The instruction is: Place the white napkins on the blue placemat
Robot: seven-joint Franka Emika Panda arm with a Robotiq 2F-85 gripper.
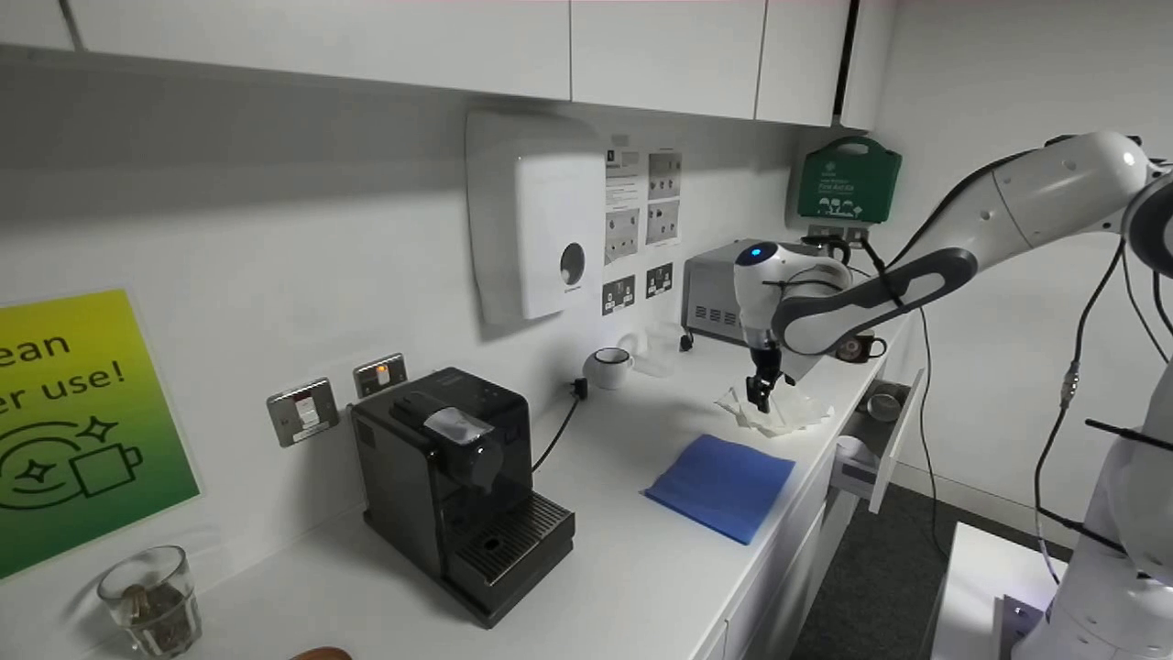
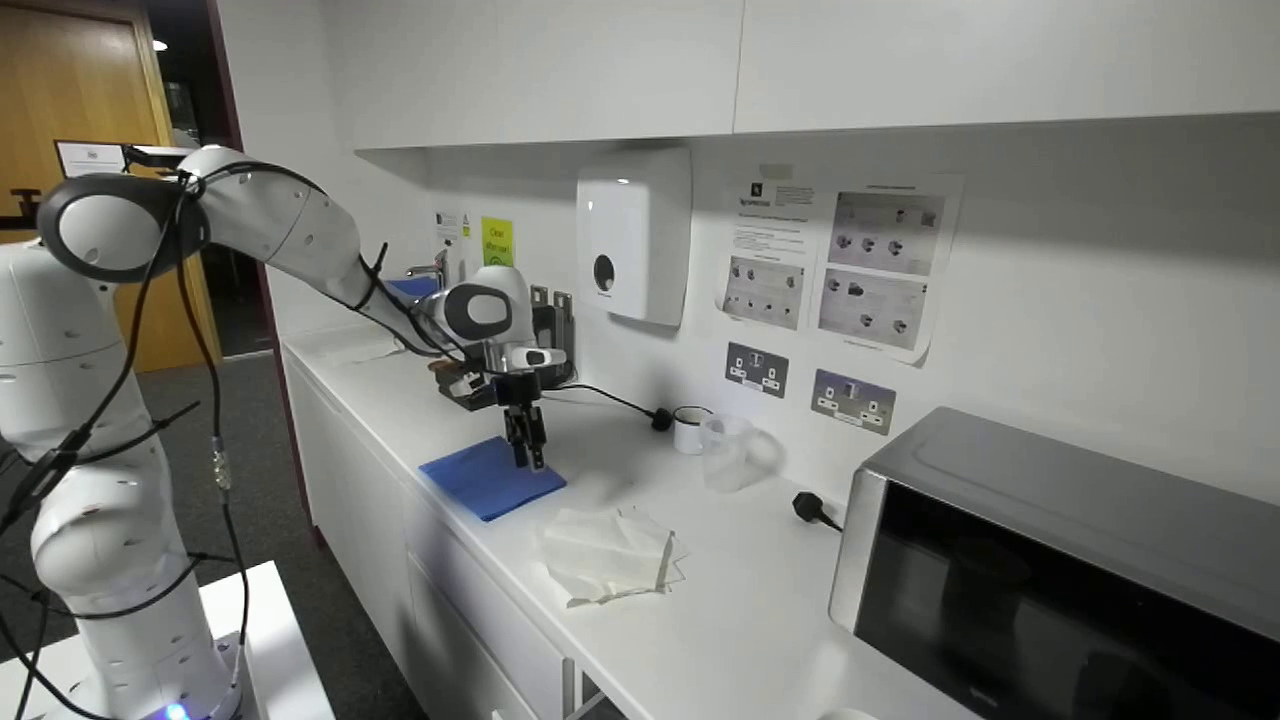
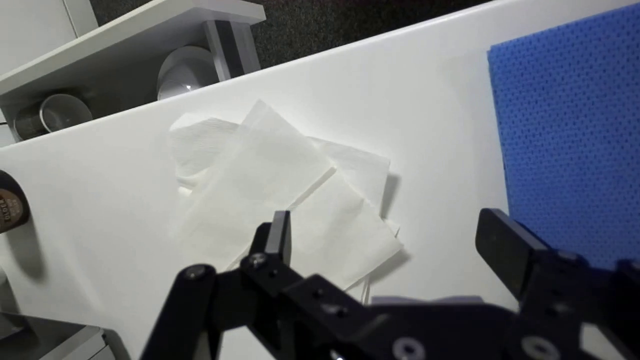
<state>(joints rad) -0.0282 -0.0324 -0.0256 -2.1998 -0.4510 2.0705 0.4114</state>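
The white napkins lie in a loose, overlapping pile on the white counter, in both exterior views [image 1: 795, 412] [image 2: 605, 555] and in the wrist view [image 3: 270, 165]. The blue placemat lies flat beside them, in both exterior views [image 1: 724, 486] [image 2: 485, 482] and in the wrist view [image 3: 575, 135]. My gripper [image 3: 385, 216] is open and empty, pointing down above the counter. In the wrist view one finger overlaps the napkins and the other overlaps the placemat's edge. The gripper also shows in both exterior views [image 1: 761, 396] [image 2: 530, 462].
A black coffee machine [image 1: 458, 486] stands on the counter beyond the placemat. A microwave [image 2: 1060, 560] stands at the other end. A white mug [image 1: 608, 368] and a clear plastic jug [image 2: 726, 455] stand by the wall. A drawer [image 1: 893, 445] hangs open below the counter.
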